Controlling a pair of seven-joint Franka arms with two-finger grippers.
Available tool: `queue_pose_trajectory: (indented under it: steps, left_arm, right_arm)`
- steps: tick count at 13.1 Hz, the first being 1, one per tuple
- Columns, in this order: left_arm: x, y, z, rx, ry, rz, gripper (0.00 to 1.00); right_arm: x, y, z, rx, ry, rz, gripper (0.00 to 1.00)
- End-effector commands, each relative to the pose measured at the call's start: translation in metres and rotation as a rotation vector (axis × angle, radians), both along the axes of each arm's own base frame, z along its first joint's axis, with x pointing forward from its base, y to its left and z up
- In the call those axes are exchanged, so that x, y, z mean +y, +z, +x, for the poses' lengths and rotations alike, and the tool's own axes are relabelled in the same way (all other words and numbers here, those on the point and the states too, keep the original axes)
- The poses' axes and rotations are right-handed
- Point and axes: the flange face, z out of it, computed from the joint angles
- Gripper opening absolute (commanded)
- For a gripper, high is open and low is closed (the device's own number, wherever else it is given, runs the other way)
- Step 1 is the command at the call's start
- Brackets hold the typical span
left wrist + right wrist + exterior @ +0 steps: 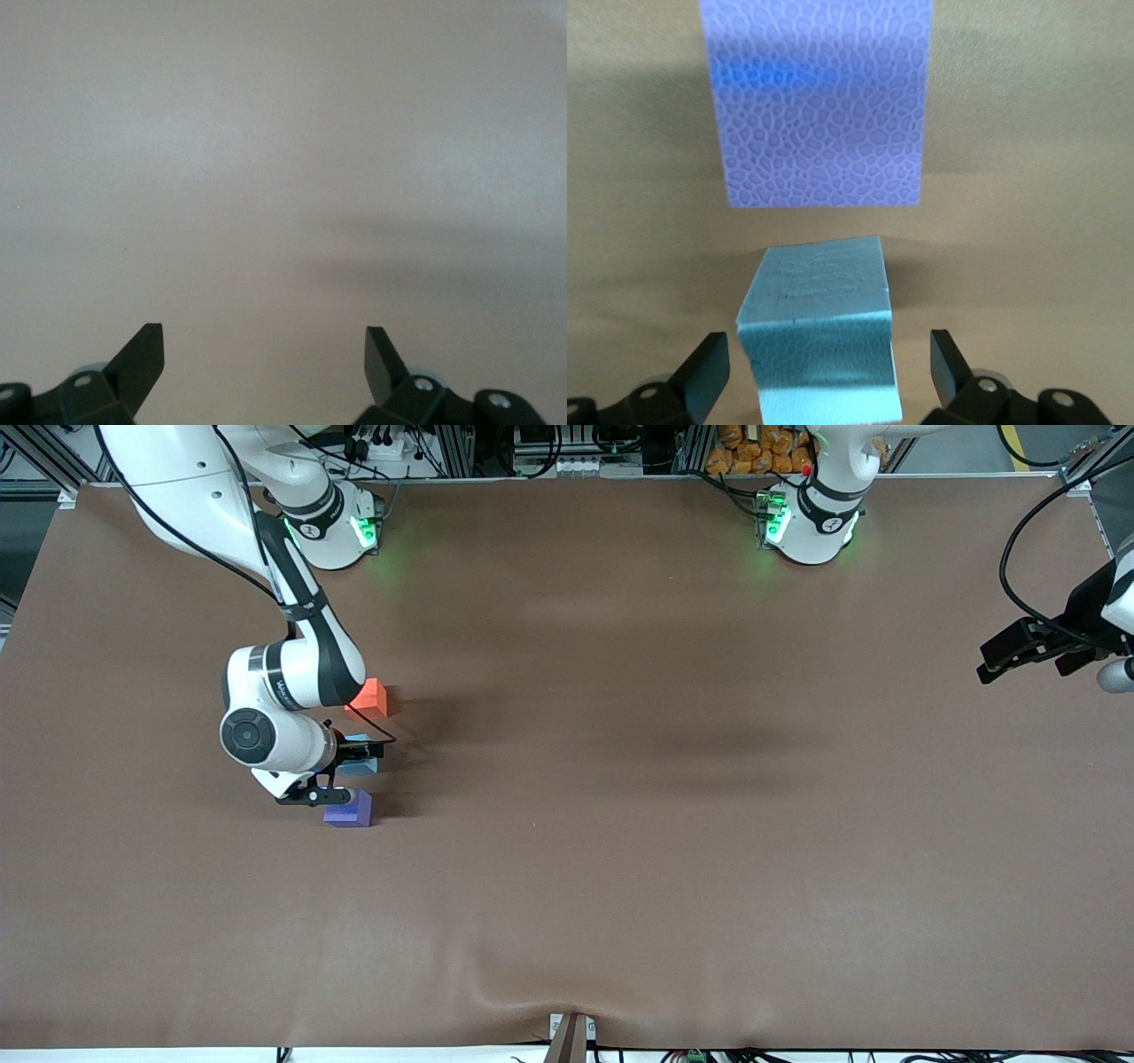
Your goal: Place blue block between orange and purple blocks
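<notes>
blue block (819,341) lying between orange block (369,698) and purple block (350,809), toward worktop's right-arm edge | right gripper (828,372) straddling it, jaws wide, unclamped | retreat remaining | left gripper (264,354) waiting wide at left-arm edge

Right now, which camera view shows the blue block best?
The right wrist view: the blue block fills its middle, between the open fingers of the right gripper. The front view shows only slivers of it under that gripper. The left wrist view shows none.

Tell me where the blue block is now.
The blue block sits on the table between the orange block and purple block, under the open right gripper.
</notes>
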Motion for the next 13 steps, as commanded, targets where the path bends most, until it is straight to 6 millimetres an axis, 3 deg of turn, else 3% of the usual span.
queue_pose_trajectory:
  steps: [1, 3, 5, 9, 13]
  left_arm:
    - [0.003, 0.008, -0.006, -0.004, -0.015, 0.014, 1.00]
    - [0.002, 0.009, -0.006, -0.005, -0.015, 0.013, 1.00]
    - [0.003, 0.007, -0.005, -0.002, -0.014, 0.012, 1.00]
    - [0.003, 0.007, -0.005, -0.002, -0.014, 0.012, 1.00]
    - [0.000, 0.009, -0.006, -0.007, -0.021, 0.013, 1.00]
  right_arm:
    - [-0.005, 0.063, 0.007, -0.022, -0.009, 0.034, 1.00]
    - [-0.016, 0.112, 0.023, -0.021, -0.025, 0.045, 1.00]
    - [-0.039, 0.163, 0.030, -0.032, -0.056, 0.056, 1.00]
    - [-0.074, 0.255, 0.010, -0.102, -0.093, 0.075, 1.00]
    - [-0.146, 0.328, -0.001, -0.142, -0.019, 0.102, 1.00]
